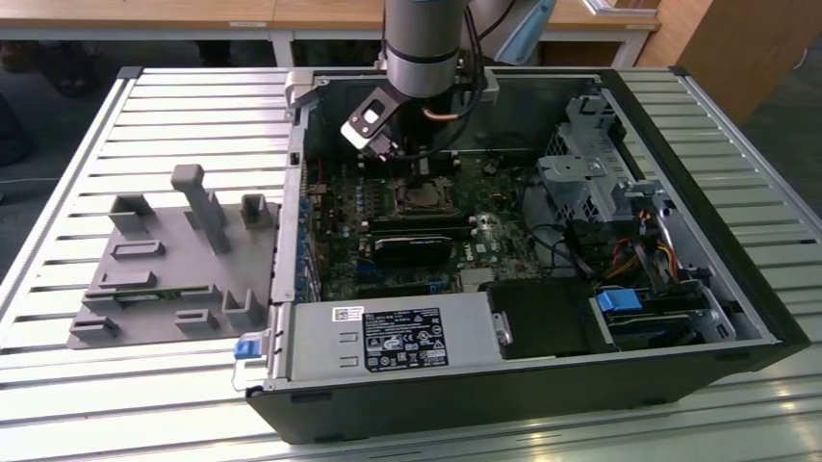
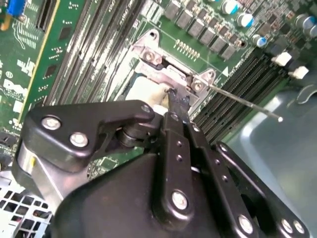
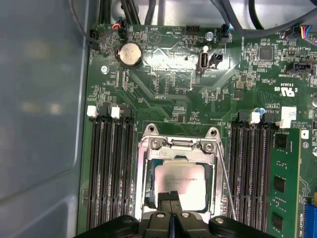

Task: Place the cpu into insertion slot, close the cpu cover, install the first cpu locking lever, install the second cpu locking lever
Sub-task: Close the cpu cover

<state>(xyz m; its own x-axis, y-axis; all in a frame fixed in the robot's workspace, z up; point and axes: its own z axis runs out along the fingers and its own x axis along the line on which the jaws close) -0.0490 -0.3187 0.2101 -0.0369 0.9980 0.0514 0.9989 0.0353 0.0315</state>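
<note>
One robot arm (image 1: 424, 48) reaches down from the upper centre of the exterior view into an open computer case (image 1: 514, 404). The case fills the right half of that frame and rests on a slatted table (image 1: 77, 404). Inside it the green motherboard (image 3: 173, 94) lies flat. The gripper (image 3: 171, 221) hangs directly over the insertion slot (image 1: 418, 197), just above mid-frame in the exterior view. Its fingers are pressed together and hold nothing, with the tips at the edge of the cpu cover (image 3: 178, 148); contact cannot be confirmed. The silver frame appears to lie down around the cpu (image 3: 181, 181), which sits in the slot with its pale face showing through the window. One thin locking lever (image 2: 242, 101) stands free beside the socket, unlatched. The step in hand looks to be closing the cover. Doing it well probably means pushing straight down and gently on the metal frame alone. The tips should stay off the chip's face and clear of the loose lever, so the frame seats flat without shifting the cpu.
</note>
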